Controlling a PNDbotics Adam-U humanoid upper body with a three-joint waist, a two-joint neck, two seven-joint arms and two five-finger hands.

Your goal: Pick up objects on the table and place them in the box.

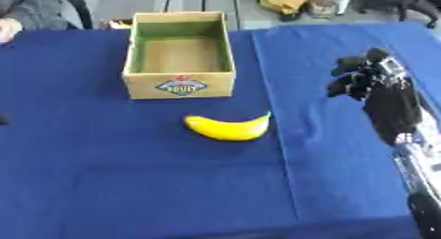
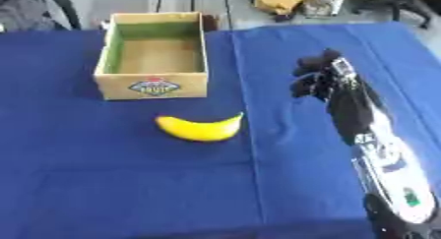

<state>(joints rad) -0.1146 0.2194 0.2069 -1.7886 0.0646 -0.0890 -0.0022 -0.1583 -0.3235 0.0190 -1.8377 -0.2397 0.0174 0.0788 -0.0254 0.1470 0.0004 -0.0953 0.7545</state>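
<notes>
A yellow banana (image 1: pixel 228 127) lies on the blue-covered worktop (image 1: pixel 103 174) just in front of the open cardboard box (image 1: pixel 179 56), apart from it, while the right robot hand (image 2: pixel 323 78) hovers well to its right, fingers curled, holding nothing.

Both eye views aimed moderately down from head height onto blue-clothed counter (image 1: pixel 129 184); nearly whole scene shared, slightly offset sideways.

1. The banana (image 1: pixel 228 127) is yellow (one tip greenish).
2. The box (image 1: pixel 179 83) is tan cardboard, green-lined inside, with a blue-and-red label.
3. The tablecloth (image 1: pixel 129 184) is deep blue.
4. The right hand (image 1: pixel 366 80) is black.
</notes>
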